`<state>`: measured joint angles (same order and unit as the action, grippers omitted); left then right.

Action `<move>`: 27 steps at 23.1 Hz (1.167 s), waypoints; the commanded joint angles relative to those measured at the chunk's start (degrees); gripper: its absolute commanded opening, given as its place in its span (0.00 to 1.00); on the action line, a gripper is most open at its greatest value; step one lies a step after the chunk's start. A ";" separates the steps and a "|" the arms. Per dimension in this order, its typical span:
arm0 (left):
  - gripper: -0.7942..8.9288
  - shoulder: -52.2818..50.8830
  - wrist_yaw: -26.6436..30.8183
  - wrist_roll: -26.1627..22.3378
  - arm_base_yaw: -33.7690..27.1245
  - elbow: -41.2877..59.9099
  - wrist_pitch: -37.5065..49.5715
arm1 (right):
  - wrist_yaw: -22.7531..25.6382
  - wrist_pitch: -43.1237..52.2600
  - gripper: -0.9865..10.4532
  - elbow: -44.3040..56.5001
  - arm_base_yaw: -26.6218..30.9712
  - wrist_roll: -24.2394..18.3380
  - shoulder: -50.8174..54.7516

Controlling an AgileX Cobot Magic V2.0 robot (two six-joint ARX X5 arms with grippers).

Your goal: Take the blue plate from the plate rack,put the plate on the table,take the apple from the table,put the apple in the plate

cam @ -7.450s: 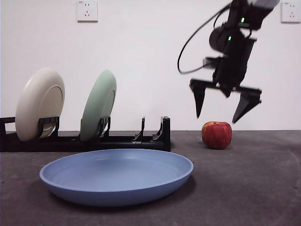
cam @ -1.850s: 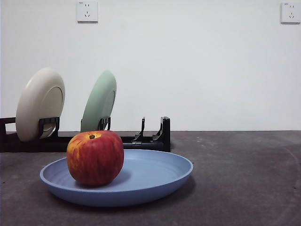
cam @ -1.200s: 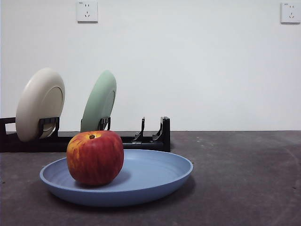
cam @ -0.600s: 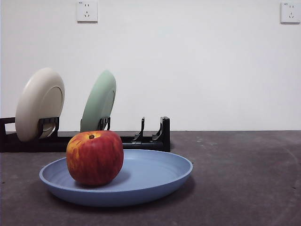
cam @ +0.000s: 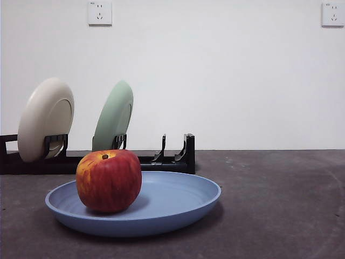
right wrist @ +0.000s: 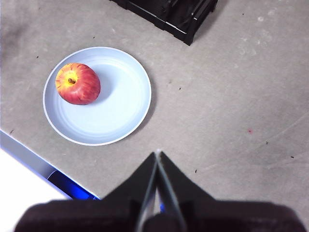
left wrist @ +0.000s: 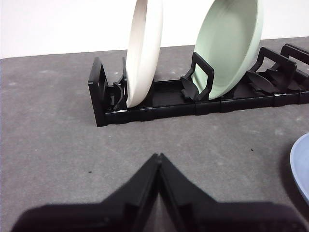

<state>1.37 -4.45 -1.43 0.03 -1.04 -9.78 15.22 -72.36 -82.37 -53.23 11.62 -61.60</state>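
Note:
The blue plate (cam: 161, 208) lies flat on the grey table (cam: 280, 205), just in front of the black plate rack (cam: 161, 162). A red apple (cam: 109, 180) rests upright inside the plate, toward its left side. From high above, the right wrist view shows the same plate (right wrist: 120, 106) with the apple (right wrist: 77, 83) in it, and my right gripper (right wrist: 158, 155) shut and empty, well clear of both. My left gripper (left wrist: 158, 157) is shut and empty, low over the table facing the rack (left wrist: 159, 104); the plate's rim (left wrist: 300, 166) shows at the edge. Neither arm appears in the front view.
A cream plate (cam: 46, 118) and a pale green plate (cam: 114, 120) stand on edge in the rack, whose right-hand slots hold nothing. The table's near edge (right wrist: 29, 154) shows in the right wrist view. Two wall sockets (cam: 100, 12) are on the white wall behind.
Six seconds ago the apple lay on the table at the right under an open gripper, and the plate held nothing. Now the apple sits in the plate; the arm has left the front view. Nothing moved in the last 1.5 seconds.

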 commanded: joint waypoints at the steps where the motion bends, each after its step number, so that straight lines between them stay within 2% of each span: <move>1: 0.08 -0.07 -0.07 0.37 -0.22 0.61 0.42 | 0.63 0.11 0.09 0.26 0.00 -2.99 -0.04; 3: 0.08 -0.07 -0.09 0.37 -0.22 0.61 0.42 | 4.52 2.10 0.09 0.26 1.86 -8.55 0.90; 4: 0.08 -0.07 -0.07 0.37 -0.22 0.59 0.42 | 6.67 5.35 0.09 0.66 3.87 -13.53 1.42; 5: 0.08 0.00 -0.07 0.37 -0.22 0.59 0.42 | 6.82 9.77 0.09 1.53 6.23 -18.49 2.43; 6: 0.08 0.07 -0.07 0.37 -0.22 0.59 0.42 | 4.57 17.51 0.09 3.76 9.60 -23.34 4.15; 8: 0.08 0.22 -0.07 0.37 -0.22 0.59 0.42 | -5.03 34.07 0.09 10.95 17.20 -26.64 8.68; 10: 0.08 0.57 -0.07 0.37 -0.22 0.59 0.42 | -12.87 50.18 0.09 20.96 25.49 -26.56 14.10; 12: 0.08 0.81 -0.07 0.37 -0.22 0.59 0.42 | -15.54 61.29 0.09 31.36 32.79 -26.64 19.93; 14: 0.08 0.92 -0.07 0.37 -0.22 0.59 0.42 | -15.96 67.25 0.09 40.96 39.17 -26.58 26.88; 16: 0.08 0.92 -0.07 0.37 -0.22 0.59 0.42 | -15.96 68.63 0.09 48.13 44.13 -26.58 33.18; 22: 0.08 1.31 -0.07 0.37 -0.22 0.59 0.42 | -15.87 69.05 0.09 61.20 53.88 -26.10 46.60; 27: 0.08 1.40 -0.07 0.37 -0.22 0.59 0.42 | -15.04 69.37 0.09 68.52 57.16 -22.34 53.20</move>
<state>2.76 -4.47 -1.43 0.03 -1.04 -9.78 0.03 -3.42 -15.16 3.73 -12.78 -8.95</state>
